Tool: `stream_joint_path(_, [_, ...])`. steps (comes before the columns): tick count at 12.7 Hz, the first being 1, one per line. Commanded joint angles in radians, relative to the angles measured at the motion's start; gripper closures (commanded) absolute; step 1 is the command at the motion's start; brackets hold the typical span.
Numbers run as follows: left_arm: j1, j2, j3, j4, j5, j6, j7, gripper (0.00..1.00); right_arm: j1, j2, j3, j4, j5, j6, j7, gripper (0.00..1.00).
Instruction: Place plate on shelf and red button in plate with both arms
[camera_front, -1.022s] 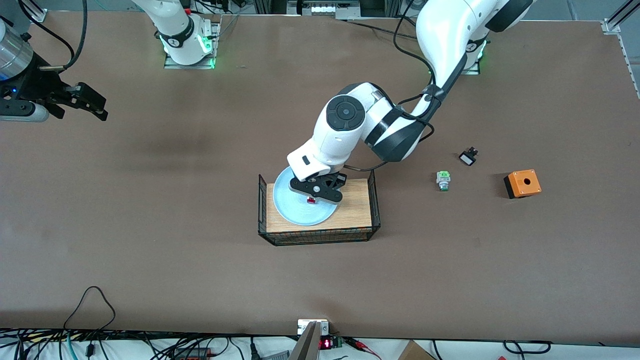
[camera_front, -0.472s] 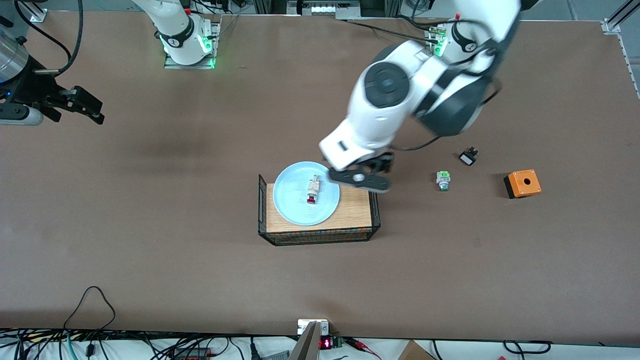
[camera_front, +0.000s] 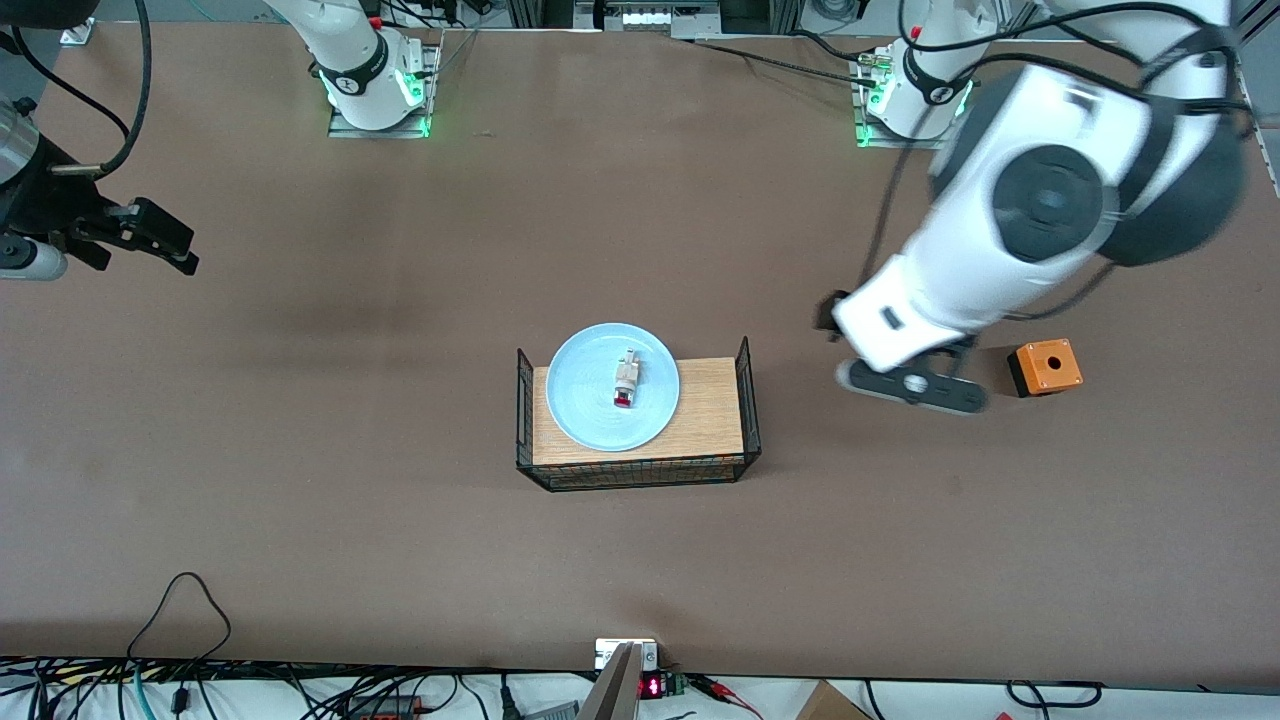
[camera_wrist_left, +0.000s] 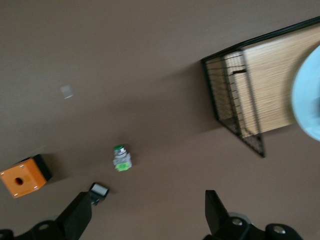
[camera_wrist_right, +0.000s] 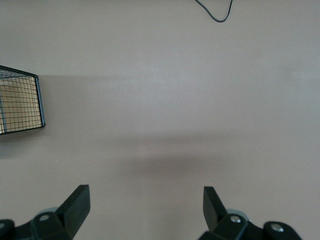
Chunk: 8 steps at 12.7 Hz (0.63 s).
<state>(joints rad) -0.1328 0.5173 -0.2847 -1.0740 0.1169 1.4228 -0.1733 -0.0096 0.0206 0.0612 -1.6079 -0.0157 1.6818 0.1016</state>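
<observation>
On the wire-sided wooden tray (camera_front: 712, 400) at mid-table, the plate (camera_front: 590, 400) lies flat with the red button (camera_front: 626, 380) on it; placement looks complete. Left gripper (camera_wrist_left: 150, 212), fingers spread and empty, is over the green-capped switch (camera_wrist_left: 121, 158) beside the orange box (camera_front: 1045, 366). Right gripper (camera_wrist_right: 145, 207) waits released at its own end of the table.

No legible words, brands or labels anywhere. Only sign: a small red-lit digit display (camera_front: 651, 687) at the bottom centre of the front view, on a device at the table edge, digits too small to make out. Nothing readable in either wrist view.
</observation>
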Motion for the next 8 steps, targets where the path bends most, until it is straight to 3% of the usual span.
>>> stream_joint_path(1, [0.076, -0.063, -0.004, -0.043, 0.007, -0.068, 0.101, 0.00, -0.018, 0.013, 0.017, 0.028, 0.000, -0.011, -0.019, 0.00])
stream_joint_path(2, [0.100, -0.113, 0.030, -0.105, -0.005, -0.046, 0.141, 0.00, -0.020, 0.013, 0.017, 0.029, 0.000, -0.011, -0.022, 0.00])
stream_joint_path(5, [0.107, -0.346, 0.177, -0.422, -0.095, 0.216, 0.196, 0.00, -0.017, 0.013, 0.017, 0.028, 0.003, -0.017, -0.005, 0.00])
stream_joint_path(8, [0.066, -0.475, 0.287, -0.605, -0.167, 0.333, 0.213, 0.00, -0.013, 0.012, 0.017, 0.029, 0.003, -0.019, -0.014, 0.00])
